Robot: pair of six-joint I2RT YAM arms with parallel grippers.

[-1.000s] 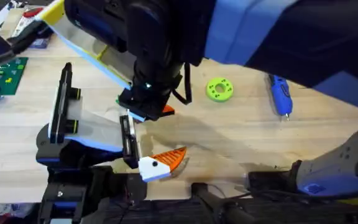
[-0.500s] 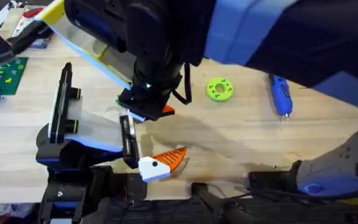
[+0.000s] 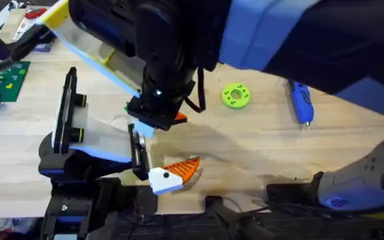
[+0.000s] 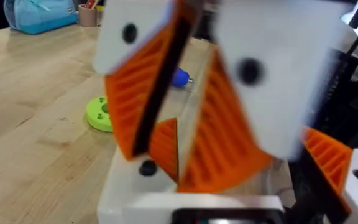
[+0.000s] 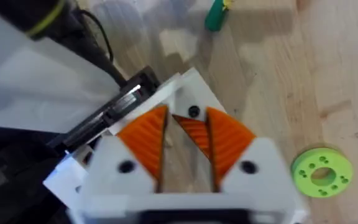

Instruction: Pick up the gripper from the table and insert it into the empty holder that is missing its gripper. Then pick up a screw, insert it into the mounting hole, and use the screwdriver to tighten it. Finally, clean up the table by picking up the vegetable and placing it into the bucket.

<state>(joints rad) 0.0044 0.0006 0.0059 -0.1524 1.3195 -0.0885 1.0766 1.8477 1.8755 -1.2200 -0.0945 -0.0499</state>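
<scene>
- The right gripper (image 5: 186, 118) hangs over the far end of the holder (image 3: 137, 150), its arm reaching in from the right across the middle of the wooden table (image 3: 259, 147).
- Its 2 fingers (image 5: 145, 134) are parted only narrowly. They straddle the gripper (image 5: 193, 121), and a thin strip of table shows on one side of the orange wedge, so no firm clamp is visible.
- The gripper, a white block with 1 black dot, sits at that far end of the holder, just beside the black bracket.
- A matching white-and-orange piece (image 3: 172, 173) sits at the holder's near end.
- The left arm (image 3: 65, 200) lies low at the near-left edge. Whether its grip is open or closed cannot be told.
- The screwdriver (image 3: 301, 101) lies well to the right, and a green disc (image 3: 235, 95) rests between it and the right gripper.
</scene>
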